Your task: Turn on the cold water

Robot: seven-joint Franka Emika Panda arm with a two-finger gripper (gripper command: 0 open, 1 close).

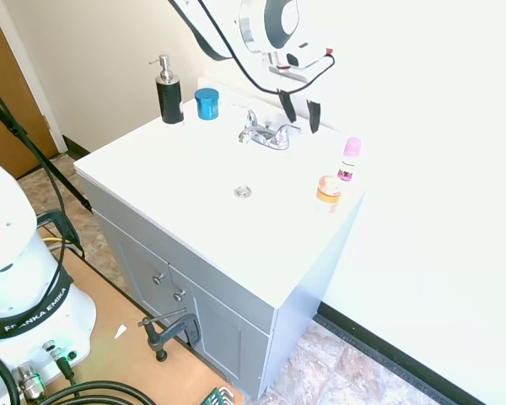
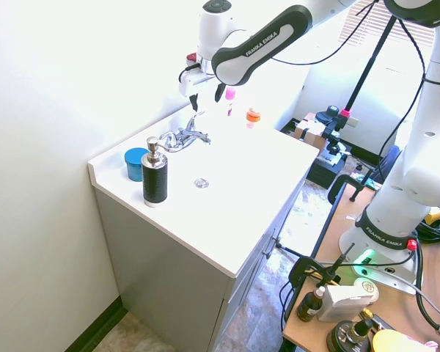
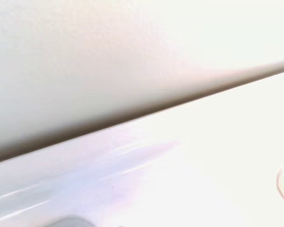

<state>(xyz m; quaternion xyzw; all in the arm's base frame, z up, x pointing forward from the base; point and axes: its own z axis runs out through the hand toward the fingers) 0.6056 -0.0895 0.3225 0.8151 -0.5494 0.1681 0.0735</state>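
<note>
Overhead, the tool [image 1: 300, 110] hangs spread above the faucet [image 1: 266, 132], whose handles are clearly visible.

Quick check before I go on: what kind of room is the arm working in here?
Most likely a bathroom. A white vanity top with a basin drain sits over grey cabinet doors, a chrome faucet stands at the back, and a black soap dispenser stands beside it. The gripper hangs open above the faucet.
</note>
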